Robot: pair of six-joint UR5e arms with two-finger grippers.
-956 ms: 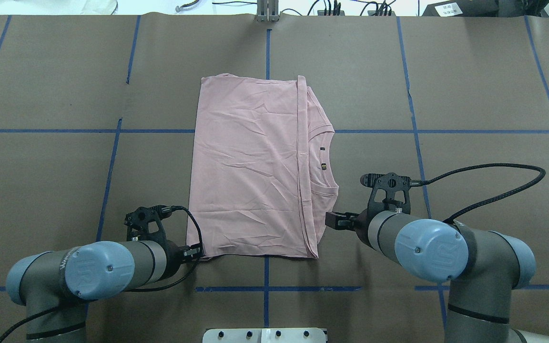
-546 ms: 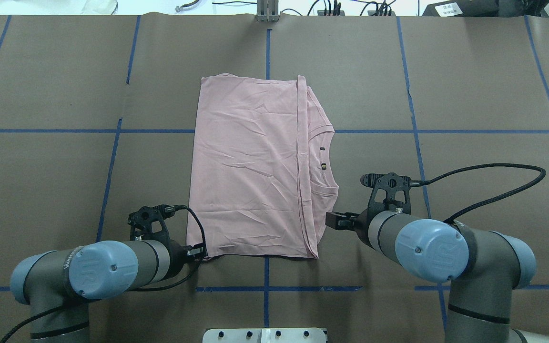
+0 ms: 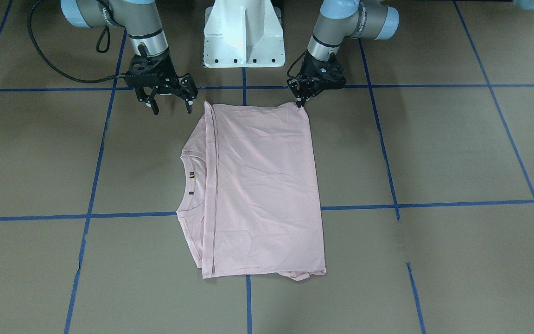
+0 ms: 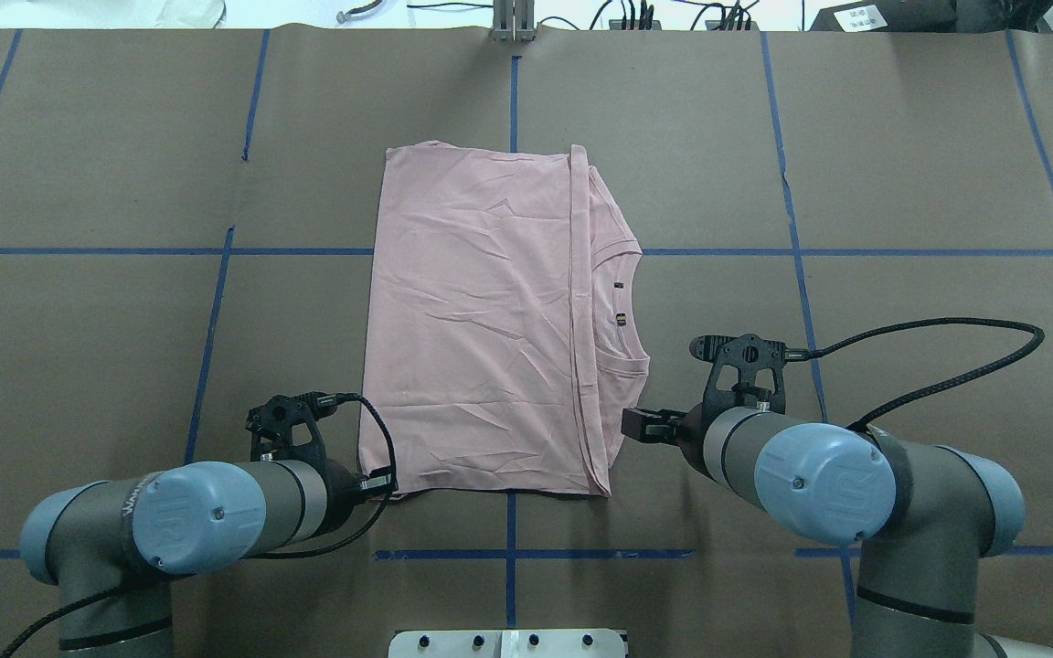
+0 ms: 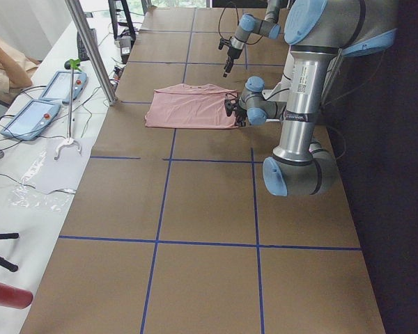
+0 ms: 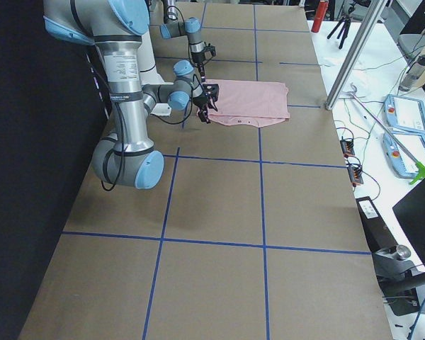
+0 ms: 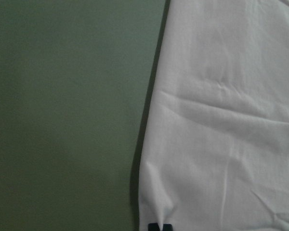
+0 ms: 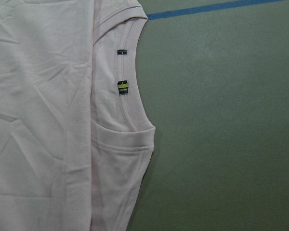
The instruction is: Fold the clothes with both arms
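The light pink T-shirt [image 4: 481, 320] lies flat and folded lengthwise mid-table, its ribbed collar [image 8: 135, 96] and small labels toward my right side. In the front-facing view the T-shirt [image 3: 257, 185] spans parts of four grid squares. My left gripper [image 3: 301, 101] points down at the shirt's near corner, fingers together; in the left wrist view the left gripper [image 7: 159, 226] pinches the cloth [image 7: 221, 120] at its edge. My right gripper [image 3: 170, 107] hangs open just off the other near corner, touching no cloth, and shows as a black block, the right gripper [image 4: 636, 424], beside the hem from overhead.
Brown table paper carries a blue tape grid [image 4: 510, 554]. The white pedestal base [image 3: 244, 32] stands between the arms. A black cable [image 4: 947, 338] loops out from the right wrist. A side bench holds tablets [image 5: 28, 115] beside a metal post [image 5: 90, 49].
The left arm has shifted slightly right, bringing its gripper closer onto the shirt's near corner. The right arm and the shirt stay as they were.
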